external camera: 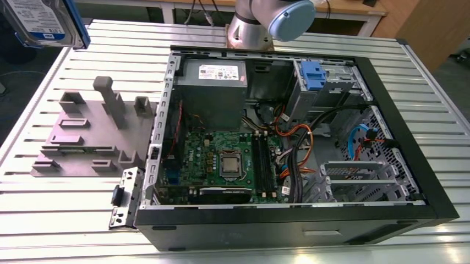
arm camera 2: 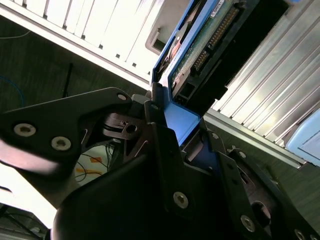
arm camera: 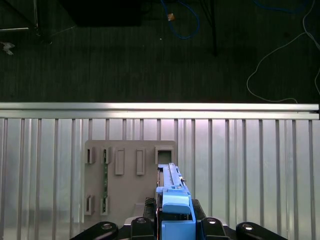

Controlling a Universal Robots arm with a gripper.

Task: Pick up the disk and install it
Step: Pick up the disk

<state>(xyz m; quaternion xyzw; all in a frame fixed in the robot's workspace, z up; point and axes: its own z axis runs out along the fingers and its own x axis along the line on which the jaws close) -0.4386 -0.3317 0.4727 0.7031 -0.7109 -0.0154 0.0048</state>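
The disk [external camera: 41,22], silver with a white-and-blue label and a blue frame, hangs in the air at the exterior view's far left, above the table's corner and the grey holder plate [external camera: 88,135]. In the first wrist view the disk [arm camera: 172,197] stands on edge between my gripper's [arm camera: 175,222] black fingers, above the holder plate [arm camera: 127,180]. The second wrist view shows the disk's green circuit side [arm camera 2: 207,47] and its blue frame clamped in my gripper [arm camera 2: 172,127]. The gripper is shut on the disk.
An open computer case [external camera: 411,137] lies on the slatted aluminium table [external camera: 66,220], with the motherboard [external camera: 220,159], a grey power supply [external camera: 213,88] and a drive bay with a blue latch [external camera: 313,74] inside. The arm's base [external camera: 253,25] stands behind the case.
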